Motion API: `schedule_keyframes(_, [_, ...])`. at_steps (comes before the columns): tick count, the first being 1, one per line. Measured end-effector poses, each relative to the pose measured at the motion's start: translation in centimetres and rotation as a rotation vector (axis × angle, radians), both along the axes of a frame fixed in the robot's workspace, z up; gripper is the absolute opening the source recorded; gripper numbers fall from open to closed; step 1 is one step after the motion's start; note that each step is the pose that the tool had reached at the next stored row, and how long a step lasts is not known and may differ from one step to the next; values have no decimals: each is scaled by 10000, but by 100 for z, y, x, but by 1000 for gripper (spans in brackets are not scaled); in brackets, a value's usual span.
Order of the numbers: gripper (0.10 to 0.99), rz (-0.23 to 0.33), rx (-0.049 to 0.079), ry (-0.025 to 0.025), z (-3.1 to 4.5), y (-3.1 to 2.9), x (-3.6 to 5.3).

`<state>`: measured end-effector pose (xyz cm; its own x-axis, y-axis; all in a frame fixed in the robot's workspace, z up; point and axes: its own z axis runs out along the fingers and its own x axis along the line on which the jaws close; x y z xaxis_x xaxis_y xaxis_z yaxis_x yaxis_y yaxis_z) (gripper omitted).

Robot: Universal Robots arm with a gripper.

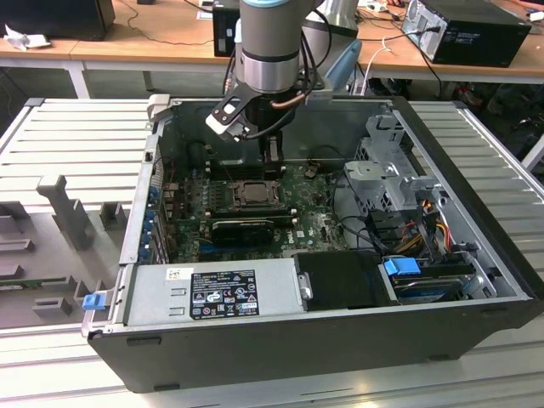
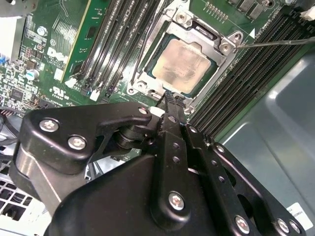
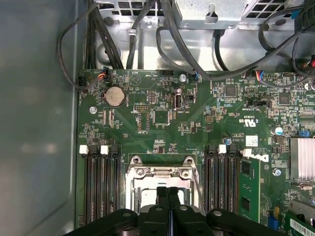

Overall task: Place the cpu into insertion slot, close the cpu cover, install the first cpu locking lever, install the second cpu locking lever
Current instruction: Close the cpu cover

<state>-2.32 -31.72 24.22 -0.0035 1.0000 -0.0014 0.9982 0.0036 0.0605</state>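
Cpu [image 2: 184, 59] framed by cpu cover [image 2: 196, 28] in second wrist view, claw [image 2: 172, 100] closed

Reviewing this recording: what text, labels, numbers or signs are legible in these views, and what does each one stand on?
No text can be quoted with confidence.
power supply label: dense black-and-white print, too small to read.
motherboard: white printed codes and marks in both wrist views, too fine to read reliably.
cpu: tan-grey face, no readable print.
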Motion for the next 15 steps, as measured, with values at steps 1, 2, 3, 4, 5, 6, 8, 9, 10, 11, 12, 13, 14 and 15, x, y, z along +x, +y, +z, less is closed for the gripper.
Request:
schedule_keyframes(1, [106,0,0,0,0,0,-8])
schedule_keyframes(2, [106,0,1,-1,-1,0,-15])
schedule_keyframes(3, [106,0,1,0,-3,0,-36])
schedule_keyframes(4, [106,0,0,1,-20,0,-53])
schedule_keyframes(5, [106,-1,1,0,-55,0,-75])
schedule_keyframes(6, [106,0,1,0,-77,0,-93])
schedule_keyframes(8, [106,0,3,1,-104,0,-154])
schedule_keyframes(9, [106,-1,4,-1,-106,0,-176])
schedule_keyframes(10, [106,-2,6,-1,-108,0,-192])
schedule_keyframes(11, [106,-1,5,0,-108,0,-208])
schedule_keyframes(12, [106,-1,4,0,-108,0,-218])
schedule_keyframes(13, [106,0,5,0,-108,0,-224])
schedule_keyframes(14, [106,-1,5,0,-108,0,-233])
schedule_keyframes(15, [106,0,5,0,-108,0,-242])
